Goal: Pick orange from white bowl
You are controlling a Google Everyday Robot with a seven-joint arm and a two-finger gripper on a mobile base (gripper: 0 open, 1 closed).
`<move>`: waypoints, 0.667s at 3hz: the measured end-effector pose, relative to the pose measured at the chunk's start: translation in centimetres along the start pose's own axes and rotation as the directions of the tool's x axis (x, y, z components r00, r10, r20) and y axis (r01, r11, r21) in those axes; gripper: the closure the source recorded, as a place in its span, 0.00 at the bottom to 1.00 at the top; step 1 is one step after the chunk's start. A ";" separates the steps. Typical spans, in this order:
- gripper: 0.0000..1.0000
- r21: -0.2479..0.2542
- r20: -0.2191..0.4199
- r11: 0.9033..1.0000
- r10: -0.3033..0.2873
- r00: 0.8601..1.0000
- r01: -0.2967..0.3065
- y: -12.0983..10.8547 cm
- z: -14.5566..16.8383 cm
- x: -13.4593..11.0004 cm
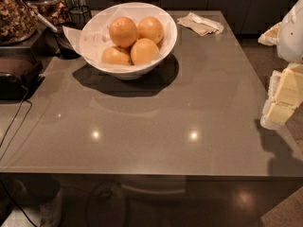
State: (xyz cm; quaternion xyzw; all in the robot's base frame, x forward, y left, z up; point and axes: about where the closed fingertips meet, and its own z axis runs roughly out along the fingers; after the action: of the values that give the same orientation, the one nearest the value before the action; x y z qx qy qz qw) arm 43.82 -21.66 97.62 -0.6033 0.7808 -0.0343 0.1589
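1. A glossy grey-brown countertop (156, 126) fills most of the view and reflects two small ceiling lights near its front edge; dark cabinet fronts run behind it.
2. The white bowl (97, 56) stands on the counter's far left part, lined with white paper and casting a dark shadow to its front and right.
3. Four fruits lie piled inside the bowl. The orange (123, 31), deep in colour and slightly shiny, sits on top at the back left, touching a second orange (150, 29) just beside it on the right.
4. A third orange (144, 51) rests in front of those two, and a paler fruit (115, 56) lies low at the front left, partly hidden by the bowl's rim.
5. The gripper (283, 98), cream and white, hangs at the right edge of the view, just off the counter's right side and well apart from the bowl. It is fully open and has hold of nothing.
6. Crumpled paper napkins (201, 23) lie near the counter's far edge, right of the bowl.
7. A glass jar (14, 13) of nuts or granola stands at the far left, above a black appliance (16, 77) with a cable (14, 122) trailing forward.
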 end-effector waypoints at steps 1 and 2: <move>0.00 0.007 0.005 1.000 0.008 1.000 -0.008 -0.5 -0.2 -0.5; 0.00 -0.017 -0.014 1.000 0.010 1.000 -0.010 -2.3 0.2 -1.8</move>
State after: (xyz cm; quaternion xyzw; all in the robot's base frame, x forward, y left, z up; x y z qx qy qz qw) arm 46.46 -20.52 98.38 -0.6005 0.7851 -0.0313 0.1485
